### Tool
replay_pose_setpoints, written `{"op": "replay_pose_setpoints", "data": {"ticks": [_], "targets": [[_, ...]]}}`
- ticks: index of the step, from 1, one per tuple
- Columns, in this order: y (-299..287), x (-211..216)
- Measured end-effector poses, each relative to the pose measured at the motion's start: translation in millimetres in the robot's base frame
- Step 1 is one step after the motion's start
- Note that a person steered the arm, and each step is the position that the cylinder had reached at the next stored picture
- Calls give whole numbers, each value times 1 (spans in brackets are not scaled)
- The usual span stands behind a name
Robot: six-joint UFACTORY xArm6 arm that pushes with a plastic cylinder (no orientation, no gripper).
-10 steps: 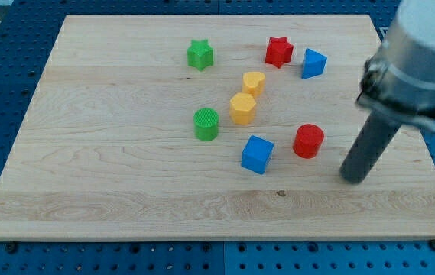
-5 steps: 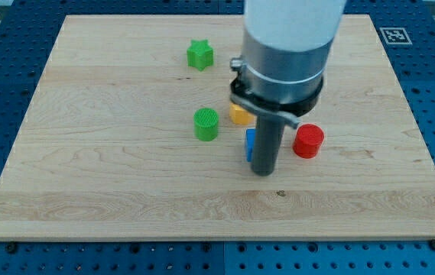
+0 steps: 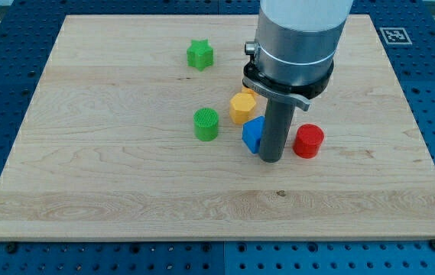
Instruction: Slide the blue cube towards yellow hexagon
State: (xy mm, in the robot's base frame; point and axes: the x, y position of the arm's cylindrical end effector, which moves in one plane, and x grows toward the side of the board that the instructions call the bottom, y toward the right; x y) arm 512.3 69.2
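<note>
Though half hidden mid-frame, the small blue plastic cube (image 3: pixel 253 134) looks light, rigid, slippery on wood; my tip (image 3: pixel 271 160), fingerless, presses its lower-right side toward the yellow plastic hexagon (image 3: pixel 241 108).

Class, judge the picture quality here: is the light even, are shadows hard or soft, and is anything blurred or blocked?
Camera view: even, soft light, faint shadows; green star and red cylinder sharp; rod hides part of the blue cube; my tip.
</note>
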Motion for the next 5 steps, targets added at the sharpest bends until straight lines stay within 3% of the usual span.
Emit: {"op": "replay_pose_setpoints", "data": {"ticks": [5], "targets": [[-28,-90]]}}
